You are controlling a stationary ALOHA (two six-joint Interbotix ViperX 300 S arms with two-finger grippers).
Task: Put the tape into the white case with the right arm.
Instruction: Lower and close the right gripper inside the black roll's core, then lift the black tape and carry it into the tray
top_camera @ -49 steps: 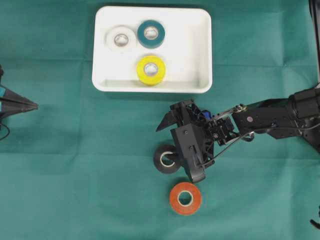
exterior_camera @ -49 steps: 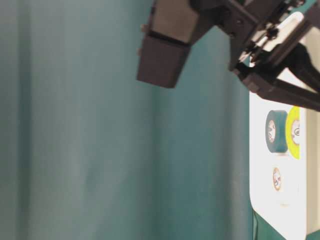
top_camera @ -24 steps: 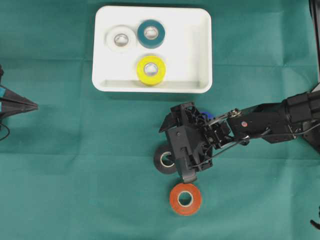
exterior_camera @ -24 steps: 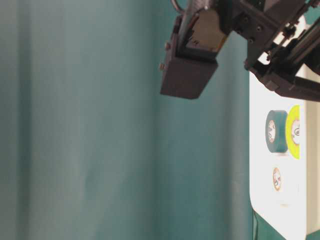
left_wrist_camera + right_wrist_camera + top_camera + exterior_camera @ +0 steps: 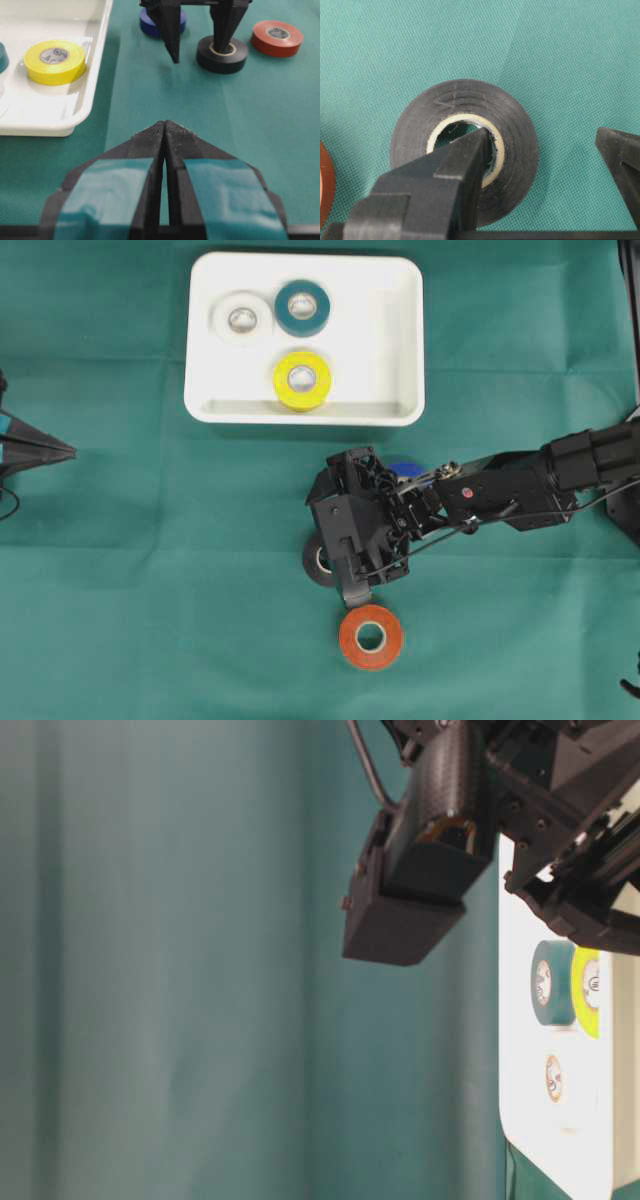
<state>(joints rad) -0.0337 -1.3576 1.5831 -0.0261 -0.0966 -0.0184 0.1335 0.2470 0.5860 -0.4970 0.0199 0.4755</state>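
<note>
- Green cloth covers the surface (image 5: 120,620) everywhere, and every place below is given relative to the white case (image 5: 400,360).
- White case: it lies at the far side of the cloth in the overhead view, with a white roll (image 5: 241,318), a teal roll (image 5: 302,306) and a yellow roll (image 5: 303,379) already inside it, and bare floor along its right part.
- Right arm (image 5: 520,485): over the last second it has reached further in from the right edge and dropped lower, so its head now sits just below the case's near rim, over the loose rolls.
- Right pincer (image 5: 545,165): it was spread wide a second ago and has begun to narrow. One finger (image 5: 465,165) now stands inside the core of the black tape (image 5: 465,150), the other (image 5: 620,165) outside the roll's wall with cloth showing between, so the roll is straddled but not yet clamped.
- Left pincer (image 5: 165,135): closed to a point, parked well left of the case, unmoved.
- Black tape: flat on the cloth, below the case's near rim and outside it.
- Red roll (image 5: 371,637): further from the case than the black one, just beyond it.
- Blue roll (image 5: 160,21): between the black tape and the case, partly hidden by the arm.
- Meaning, as I judge it: the grasp is under way; finishing the squeeze comes first, then lift and carry to the case's free right part.
</note>
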